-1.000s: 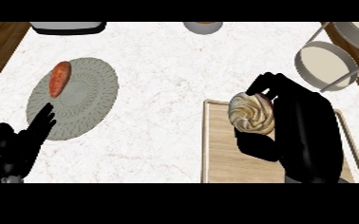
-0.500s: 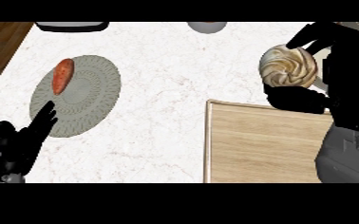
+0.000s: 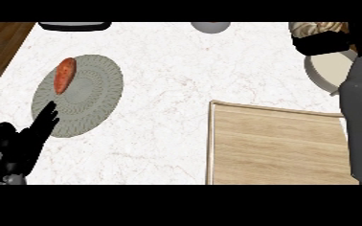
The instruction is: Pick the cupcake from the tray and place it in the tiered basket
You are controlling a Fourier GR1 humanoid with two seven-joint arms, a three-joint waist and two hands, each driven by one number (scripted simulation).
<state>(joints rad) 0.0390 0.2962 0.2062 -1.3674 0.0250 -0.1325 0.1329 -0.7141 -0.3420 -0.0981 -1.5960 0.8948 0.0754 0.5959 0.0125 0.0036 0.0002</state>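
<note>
Fingers of the right hand (image 3: 322,43) curl round the cupcake (image 3: 311,28) at the counter's far right corner; soft, light frosting, best held by its base.

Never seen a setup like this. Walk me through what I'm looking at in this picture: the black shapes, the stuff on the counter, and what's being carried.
This is a single view from a humanoid robot's head, looking steeply down at a marble kitchen counter. The black shape at lower left is its left hand, open and resting. At the top right, the right hand curls round a swirl-topped cupcake, holding it above the pale tiered basket. The wooden tray at lower right has nothing on it now. On the left lies a grey round plate with an orange-red piece of food. Two partly cropped items sit along the far edge.
</note>
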